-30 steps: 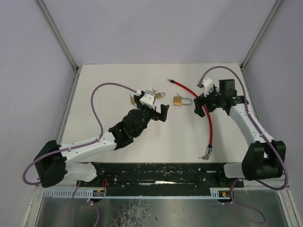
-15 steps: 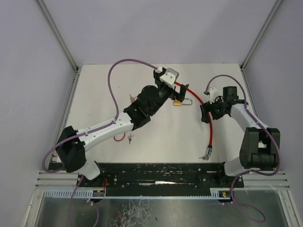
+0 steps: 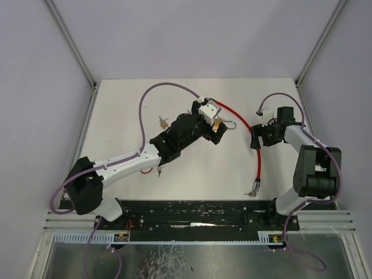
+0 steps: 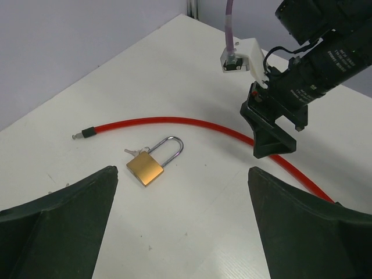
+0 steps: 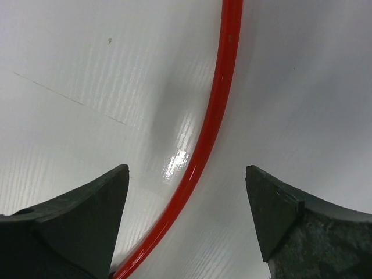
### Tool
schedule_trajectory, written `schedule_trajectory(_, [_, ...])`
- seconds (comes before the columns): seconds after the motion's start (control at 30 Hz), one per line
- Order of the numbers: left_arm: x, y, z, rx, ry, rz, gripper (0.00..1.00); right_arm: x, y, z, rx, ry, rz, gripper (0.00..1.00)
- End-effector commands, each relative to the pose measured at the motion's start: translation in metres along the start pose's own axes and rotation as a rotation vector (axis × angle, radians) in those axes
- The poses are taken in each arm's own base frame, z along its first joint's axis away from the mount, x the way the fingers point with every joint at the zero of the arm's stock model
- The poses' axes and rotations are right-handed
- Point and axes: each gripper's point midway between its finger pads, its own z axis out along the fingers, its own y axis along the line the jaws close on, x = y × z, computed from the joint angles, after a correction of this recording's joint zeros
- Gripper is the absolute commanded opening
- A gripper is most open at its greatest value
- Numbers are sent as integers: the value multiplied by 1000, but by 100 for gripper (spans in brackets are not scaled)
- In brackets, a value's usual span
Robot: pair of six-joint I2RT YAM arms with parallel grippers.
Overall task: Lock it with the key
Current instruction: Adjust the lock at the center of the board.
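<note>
In the overhead view the small brass padlock [image 3: 219, 123] with its silver shackle is largely covered by the left claw [image 3: 216, 130]; only a sliver of brass and the loop of the shackle are seen there. From the left wrist the padlock is shown whole, lying flat on the white worktop [image 4: 192, 244] just inside the curve of a long red coated cable [image 4: 192, 122]. A small key-like metal piece [image 4: 132, 152] is glimpsed at the padlock's far corner, but whether it is seated in the lock cannot be told, nor whether the shackle is latched. The cable is lost behind the claw's right-hand finger in that view. A second small brass item [image 3: 163, 122] is seen on the worktop to the left of the left arm and is too small to be identified.

The left claw is spread wide and nothing is gripped; the padlock is framed between its dark fingers [image 4: 58, 226] and is touched by neither. The right claw [image 5: 186, 174] is likewise spread wide, low over the worktop, and the red cable is straddled between its fingers without any contact that can be seen.
</note>
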Motion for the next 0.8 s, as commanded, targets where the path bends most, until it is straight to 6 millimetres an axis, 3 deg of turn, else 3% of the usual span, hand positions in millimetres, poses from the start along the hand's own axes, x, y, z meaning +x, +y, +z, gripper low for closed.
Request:
schedule_trajectory(0.0, [-13,0,-10,17,-52,-22,93,-19,-7,2,16,-49,41,86])
schedule_trajectory(0.23, [-9,0,-10,35,-54,-42,94,-17,-9,17,21,-55,136,77])
schedule_trajectory(0.77, [2,6,-5,20,-48,-54,96,-6,-17,31,53,-17,188,55])
